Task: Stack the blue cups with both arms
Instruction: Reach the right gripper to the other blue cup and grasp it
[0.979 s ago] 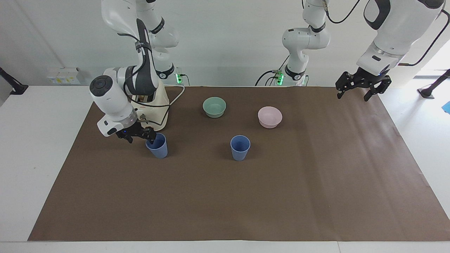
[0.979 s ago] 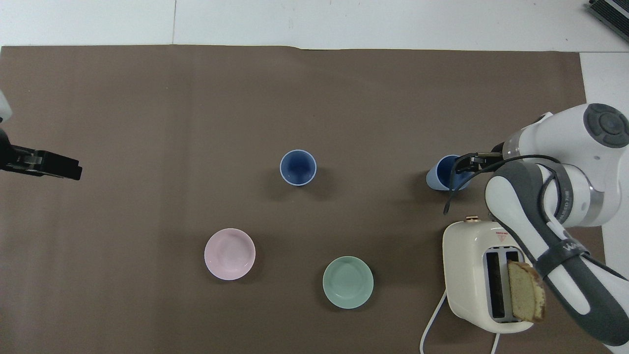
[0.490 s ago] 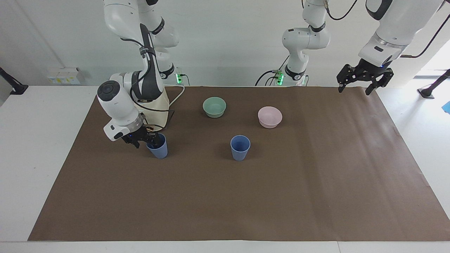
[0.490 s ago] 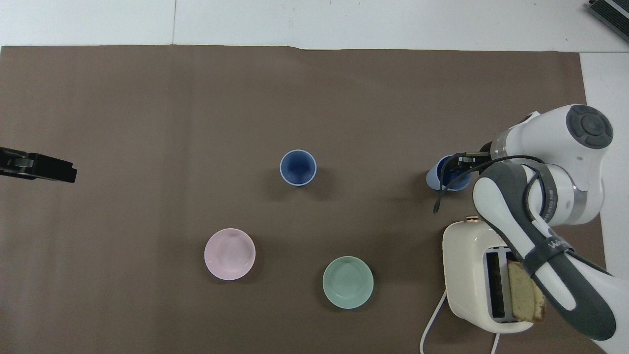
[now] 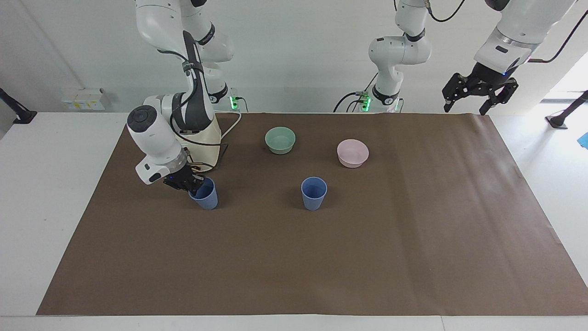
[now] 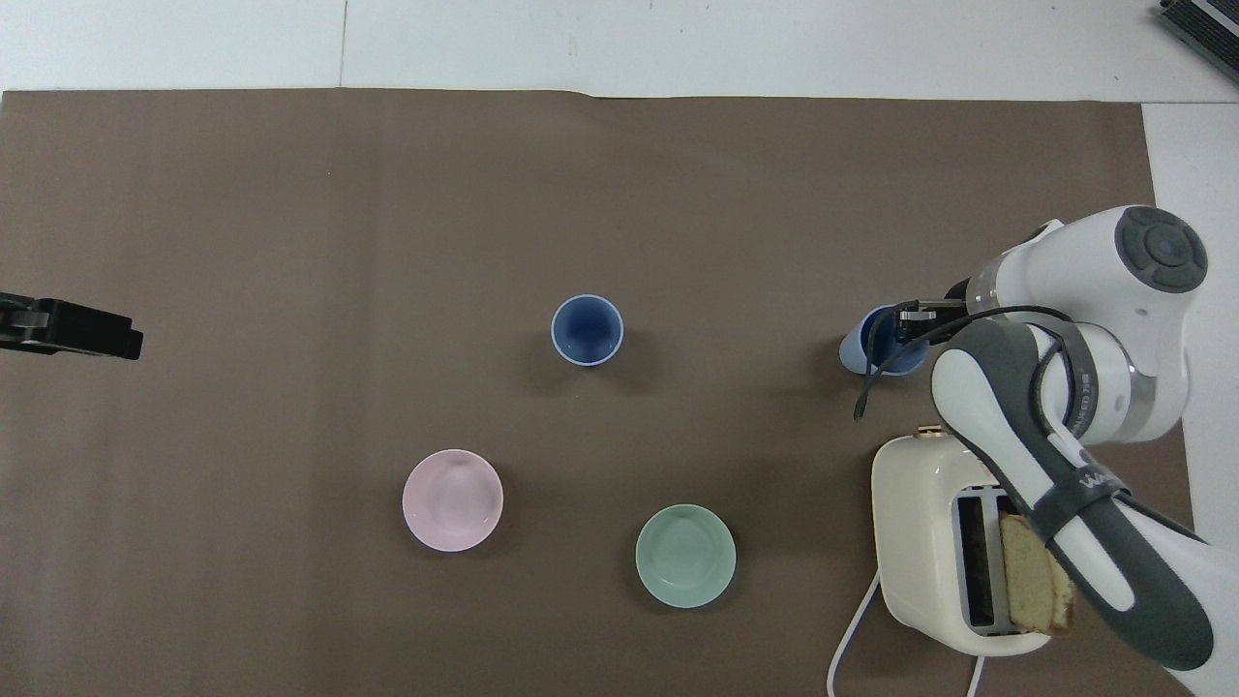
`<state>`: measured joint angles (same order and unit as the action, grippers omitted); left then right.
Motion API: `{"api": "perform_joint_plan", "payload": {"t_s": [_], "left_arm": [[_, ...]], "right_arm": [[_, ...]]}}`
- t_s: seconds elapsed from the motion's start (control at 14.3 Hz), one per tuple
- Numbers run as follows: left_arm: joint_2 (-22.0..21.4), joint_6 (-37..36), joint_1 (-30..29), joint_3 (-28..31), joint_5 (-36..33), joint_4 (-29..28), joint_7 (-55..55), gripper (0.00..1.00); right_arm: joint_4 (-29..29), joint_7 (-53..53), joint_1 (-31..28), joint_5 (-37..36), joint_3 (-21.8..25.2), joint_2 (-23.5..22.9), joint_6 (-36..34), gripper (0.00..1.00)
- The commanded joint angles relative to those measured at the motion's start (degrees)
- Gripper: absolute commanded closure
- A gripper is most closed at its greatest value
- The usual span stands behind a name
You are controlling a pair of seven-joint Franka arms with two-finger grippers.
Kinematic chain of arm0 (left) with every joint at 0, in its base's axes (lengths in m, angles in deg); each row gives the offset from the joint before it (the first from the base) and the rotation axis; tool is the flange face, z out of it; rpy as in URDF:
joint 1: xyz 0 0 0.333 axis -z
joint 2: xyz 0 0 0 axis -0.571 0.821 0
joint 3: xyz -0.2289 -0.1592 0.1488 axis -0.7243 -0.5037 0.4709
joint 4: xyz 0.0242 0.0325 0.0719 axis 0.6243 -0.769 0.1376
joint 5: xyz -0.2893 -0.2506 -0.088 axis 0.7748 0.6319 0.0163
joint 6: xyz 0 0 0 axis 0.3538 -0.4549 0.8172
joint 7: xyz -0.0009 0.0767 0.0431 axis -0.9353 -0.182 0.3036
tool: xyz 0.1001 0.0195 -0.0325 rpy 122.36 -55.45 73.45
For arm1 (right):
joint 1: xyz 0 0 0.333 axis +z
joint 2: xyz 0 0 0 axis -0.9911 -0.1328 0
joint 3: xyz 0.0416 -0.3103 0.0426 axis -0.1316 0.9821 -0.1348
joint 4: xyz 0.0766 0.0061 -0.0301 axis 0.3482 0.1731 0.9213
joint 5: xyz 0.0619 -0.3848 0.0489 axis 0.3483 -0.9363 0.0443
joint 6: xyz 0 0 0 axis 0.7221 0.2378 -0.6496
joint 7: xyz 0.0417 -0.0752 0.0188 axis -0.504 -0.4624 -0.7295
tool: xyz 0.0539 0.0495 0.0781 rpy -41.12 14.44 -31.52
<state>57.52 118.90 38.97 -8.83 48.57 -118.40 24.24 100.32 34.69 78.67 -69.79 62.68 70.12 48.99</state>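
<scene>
Right pincer (image 5: 190, 183) clamped on rim of the tilted blue cup (image 5: 205, 195); upright second cup (image 5: 313, 193) sits beside it toward the left arm's end of the desk (image 5: 413, 257), left pincer (image 5: 477, 90) apart, waiting aloft.

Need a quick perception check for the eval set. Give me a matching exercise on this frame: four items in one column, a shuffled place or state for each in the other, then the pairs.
Column 1
1. right gripper
2. left gripper
3. free blue cup
4. bread slice

Column 2
A. open, raised over the left arm's end of the table
B. standing in the toaster slot
C. shut on the rim of the blue cup by the toaster
D. upright, alone, mid-table

Pairs: 1-C, 2-A, 3-D, 4-B
</scene>
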Motion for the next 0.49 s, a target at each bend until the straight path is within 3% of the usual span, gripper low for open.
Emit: {"api": "perform_joint_plan", "payload": {"t_s": [0.0, 0.42], "left_arm": [[-0.9, -1.4, -0.1, 0.0, 0.7, -0.3, 0.3, 0.0], [-0.9, -1.3, -0.1, 0.0, 0.7, -0.2, 0.2, 0.0]], "right_arm": [[-0.8, 0.0, 0.0, 0.8, -0.1, 0.1, -1.9, 1.0], [-12.4, -3.5, 1.4, 0.7, -2.2, 0.7, -14.8, 1.0]]}}
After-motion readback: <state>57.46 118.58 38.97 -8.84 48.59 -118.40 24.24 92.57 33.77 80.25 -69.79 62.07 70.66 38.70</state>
